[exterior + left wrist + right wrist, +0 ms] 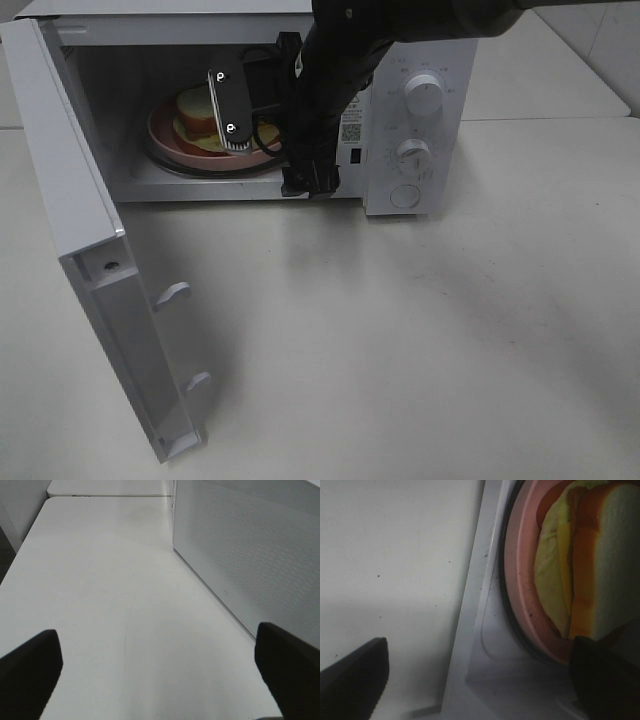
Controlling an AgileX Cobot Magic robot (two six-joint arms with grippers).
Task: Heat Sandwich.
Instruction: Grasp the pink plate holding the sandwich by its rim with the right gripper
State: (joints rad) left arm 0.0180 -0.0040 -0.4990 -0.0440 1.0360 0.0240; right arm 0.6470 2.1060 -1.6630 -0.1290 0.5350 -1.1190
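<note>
The sandwich, pale bread with an orange crust and yellow-green filling, lies on a round pink plate inside the open microwave. My right gripper reaches into the cavity from the right, low over the plate's near rim. It is open, and one finger stands just in front of the sandwich without gripping it. My left gripper shows only in the left wrist view, wide open and empty over bare table, beside a perforated white wall.
The microwave door is swung wide to the left, and its edge juts toward the front of the white table. The control panel with two knobs is to the right of the cavity. My right arm fills the right part of the opening.
</note>
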